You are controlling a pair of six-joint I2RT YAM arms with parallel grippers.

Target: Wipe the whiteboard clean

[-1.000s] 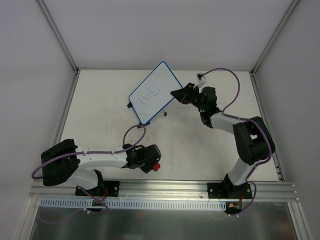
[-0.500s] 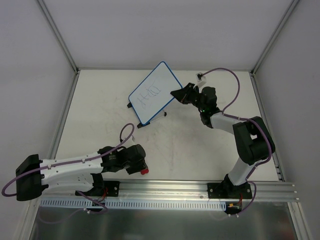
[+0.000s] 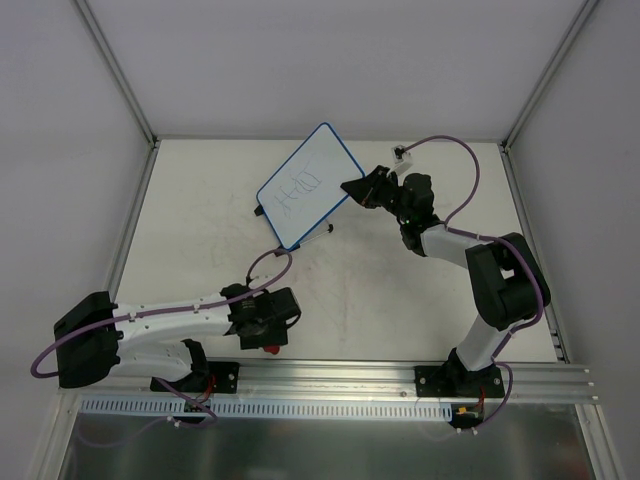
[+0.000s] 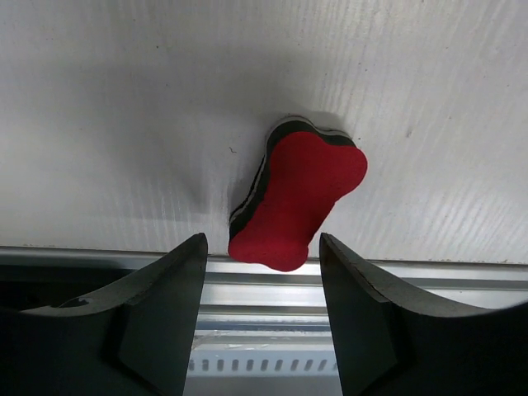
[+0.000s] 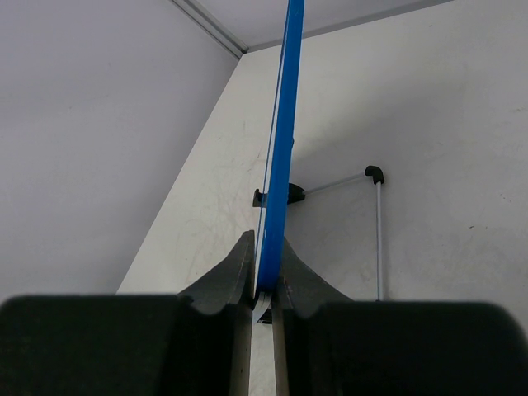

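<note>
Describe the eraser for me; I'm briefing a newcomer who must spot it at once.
Start at the metal rail along the near edge of the table. Just beyond it, between the open fingers of the left hand, lies the eraser. It is small, red and bone-shaped with a dark underlayer, unlike the blue-framed whiteboard standing farther back.

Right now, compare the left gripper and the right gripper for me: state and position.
The left gripper is open, its fingers flanking the red eraser, which lies ungripped on the table. The right gripper is shut on the blue edge of the whiteboard. The left gripper sits by the near rail, while the right gripper is farther out, beside the propped-up whiteboard. Both have black fingers.
</note>
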